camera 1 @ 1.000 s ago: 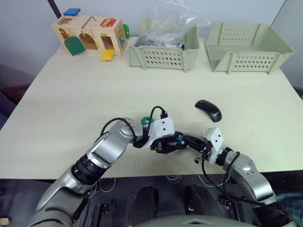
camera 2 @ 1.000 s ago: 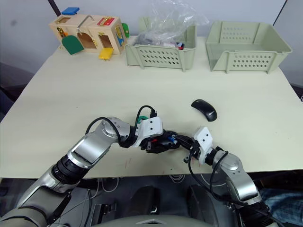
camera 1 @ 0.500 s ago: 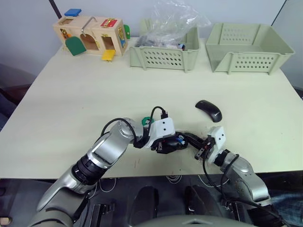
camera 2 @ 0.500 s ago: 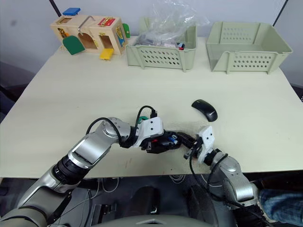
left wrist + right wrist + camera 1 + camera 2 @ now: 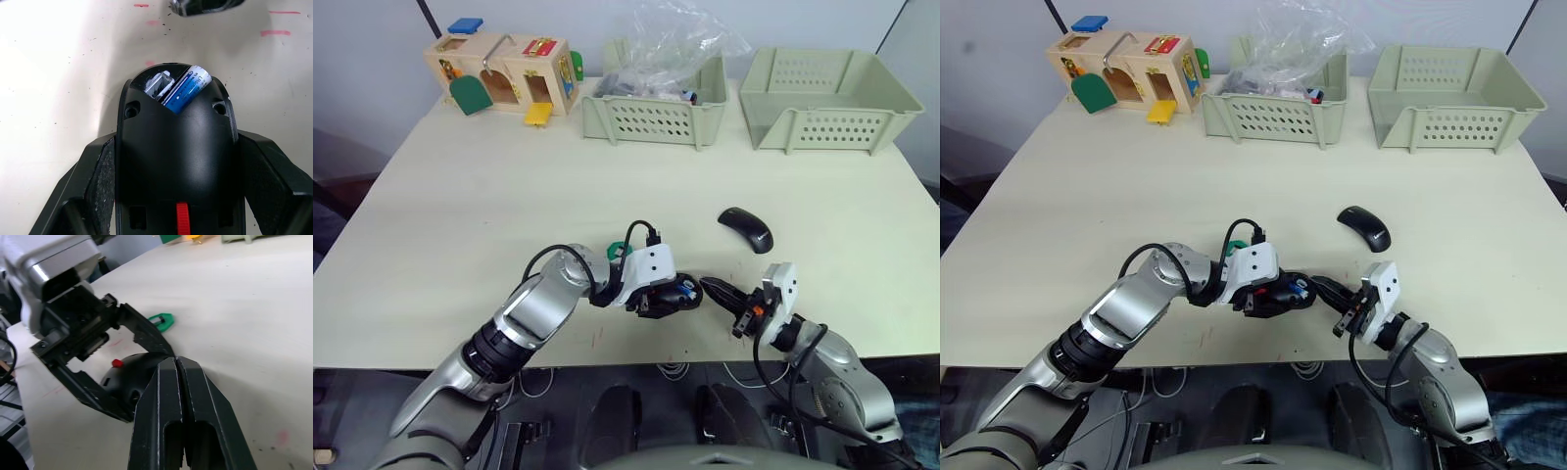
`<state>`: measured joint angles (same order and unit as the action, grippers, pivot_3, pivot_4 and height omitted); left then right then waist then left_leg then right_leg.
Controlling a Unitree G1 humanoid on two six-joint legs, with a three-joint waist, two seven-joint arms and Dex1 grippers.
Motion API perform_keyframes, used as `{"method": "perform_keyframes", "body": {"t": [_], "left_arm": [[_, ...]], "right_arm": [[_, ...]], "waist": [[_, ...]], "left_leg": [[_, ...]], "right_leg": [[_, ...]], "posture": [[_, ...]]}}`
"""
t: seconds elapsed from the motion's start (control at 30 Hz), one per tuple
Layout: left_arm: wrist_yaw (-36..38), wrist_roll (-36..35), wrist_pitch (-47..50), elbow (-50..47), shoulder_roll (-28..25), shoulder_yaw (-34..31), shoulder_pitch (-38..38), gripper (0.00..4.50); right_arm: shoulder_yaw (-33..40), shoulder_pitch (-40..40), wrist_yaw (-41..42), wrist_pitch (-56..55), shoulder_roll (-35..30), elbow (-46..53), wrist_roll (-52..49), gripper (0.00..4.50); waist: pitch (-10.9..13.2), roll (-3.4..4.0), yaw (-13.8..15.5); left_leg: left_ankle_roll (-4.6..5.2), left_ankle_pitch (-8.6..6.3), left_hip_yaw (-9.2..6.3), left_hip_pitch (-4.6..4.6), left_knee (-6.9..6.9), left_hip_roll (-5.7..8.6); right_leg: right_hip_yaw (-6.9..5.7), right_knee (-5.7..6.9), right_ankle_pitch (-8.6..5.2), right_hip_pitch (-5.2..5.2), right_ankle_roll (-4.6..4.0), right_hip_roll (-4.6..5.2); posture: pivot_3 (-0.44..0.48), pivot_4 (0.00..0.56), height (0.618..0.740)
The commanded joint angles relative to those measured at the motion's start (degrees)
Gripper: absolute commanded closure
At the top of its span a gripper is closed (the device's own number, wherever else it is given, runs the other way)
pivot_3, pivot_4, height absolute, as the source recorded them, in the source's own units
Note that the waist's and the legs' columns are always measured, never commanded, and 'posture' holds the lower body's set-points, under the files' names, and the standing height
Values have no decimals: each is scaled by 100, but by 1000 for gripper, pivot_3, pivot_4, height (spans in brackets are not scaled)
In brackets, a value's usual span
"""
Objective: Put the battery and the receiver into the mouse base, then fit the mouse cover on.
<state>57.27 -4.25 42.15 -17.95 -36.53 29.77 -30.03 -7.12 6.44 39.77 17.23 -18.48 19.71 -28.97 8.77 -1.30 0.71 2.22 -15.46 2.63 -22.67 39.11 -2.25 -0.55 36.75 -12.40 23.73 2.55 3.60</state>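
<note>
The black oval mouse base with the red scroll wheel (image 5: 176, 161) sits on the pale cream surface (image 5: 489, 196) near its front edge, gripped from both sides by the left hand (image 5: 176, 196), whose two black fingers (image 5: 100, 181) press against the base's flanks. In the recessed compartment at the end away from the wheel, the slim blue battery with silvery ends (image 5: 187, 88) lies tilted, one end sticking up over the compartment's rim rather than lying flat. Beside it in the same recess there is a small silvery-grey piece (image 5: 157, 85); whether this is the receiver or a metal contact cannot be told. Just beside the base, on the robot's right, the right hand (image 5: 1317, 287) points its tips towards the battery end of the base; its two black fingers (image 5: 168, 401) are pressed together with nothing between them, and the tips stand slightly clear of the base. The smooth curved black mouse cover (image 5: 745, 228) lies alone on the surface, farther back and to the right, well apart from both hands. A small green octagonal disc (image 5: 163, 321) rests on the surface just behind the left hand. Along the far edge of the surface stand a wooden toy house with coloured doors (image 5: 501, 71), a pale green perforated basket holding a crumpled clear plastic bag (image 5: 651, 113), and a second pale green perforated basket (image 5: 822, 98).
</note>
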Motion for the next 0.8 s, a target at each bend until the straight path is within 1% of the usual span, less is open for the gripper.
{"method": "perform_keyframes", "body": {"t": [0.03, 0.8], "left_arm": [[18, 51, 45, -1, -43, 77, 62, 1503], [-28, 39, 162, -87, -9, 90, 67, 1503]], "right_arm": [[-97, -1, 103, -109, -138, 165, 185, 4467], [-295, -160, 113, -117, -34, -19, 392, 4467]], "waist": [[0, 0, 0], [0, 0, -1]], "left_leg": [[0, 0, 0, 0, 0, 0], [0, 0, -1, -1, 0, 0]], "right_leg": [[0, 0, 0, 0, 0, 0], [0, 0, -1, 1, 1, 0]], "posture": [[0, 150, 740], [0, 150, 740]]}}
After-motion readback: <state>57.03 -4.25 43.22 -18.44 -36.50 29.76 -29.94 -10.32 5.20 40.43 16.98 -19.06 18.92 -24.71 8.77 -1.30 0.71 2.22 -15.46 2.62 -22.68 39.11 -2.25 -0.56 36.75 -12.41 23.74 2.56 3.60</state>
